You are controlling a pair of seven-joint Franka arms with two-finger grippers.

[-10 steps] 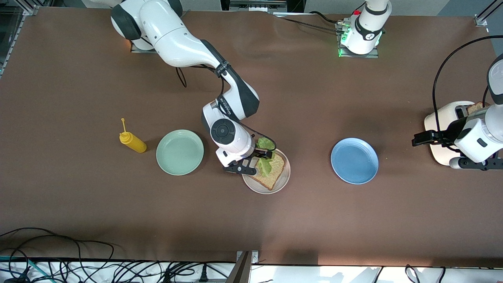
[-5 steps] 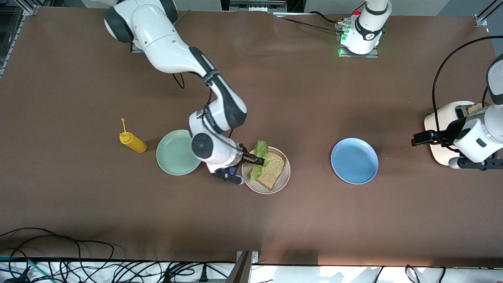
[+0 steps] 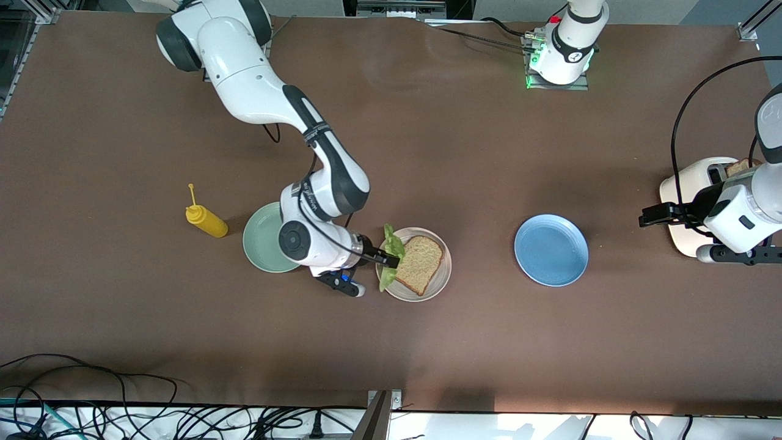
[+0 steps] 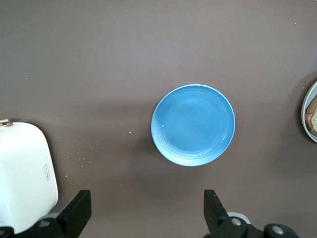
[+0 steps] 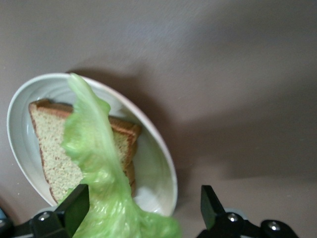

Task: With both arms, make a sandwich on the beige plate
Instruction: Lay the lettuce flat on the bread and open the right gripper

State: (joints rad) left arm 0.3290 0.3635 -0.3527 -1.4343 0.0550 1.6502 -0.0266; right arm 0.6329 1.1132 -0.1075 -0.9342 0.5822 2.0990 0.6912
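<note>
The beige plate (image 3: 445, 269) (image 5: 158, 163) holds one slice of brown toast (image 3: 420, 263) (image 5: 52, 144). My right gripper (image 3: 377, 276) (image 5: 143, 210) is low at the plate's rim on the side toward the right arm's end, and its jaws are wide open. A ruffled green lettuce leaf (image 3: 391, 263) (image 5: 99, 168) clings to one finger, standing up off the toast and hanging over the rim. My left gripper (image 3: 691, 237) (image 4: 147, 215) waits open and empty over the white toaster (image 3: 690, 183) (image 4: 22, 168). Another slice of toast (image 3: 740, 166) sticks out of that toaster.
A blue plate (image 3: 551, 250) (image 4: 193, 125) lies between the beige plate and the toaster. A mint-green plate (image 3: 263, 235) lies partly under the right wrist, with a yellow squeeze bottle (image 3: 206, 221) beside it toward the right arm's end. Cables run along the table's near edge.
The right arm has drawn back toward the mint-green plate. The lettuce came with its finger, sliding off the middle of the toast to the plate's rim. The left arm has not moved.
</note>
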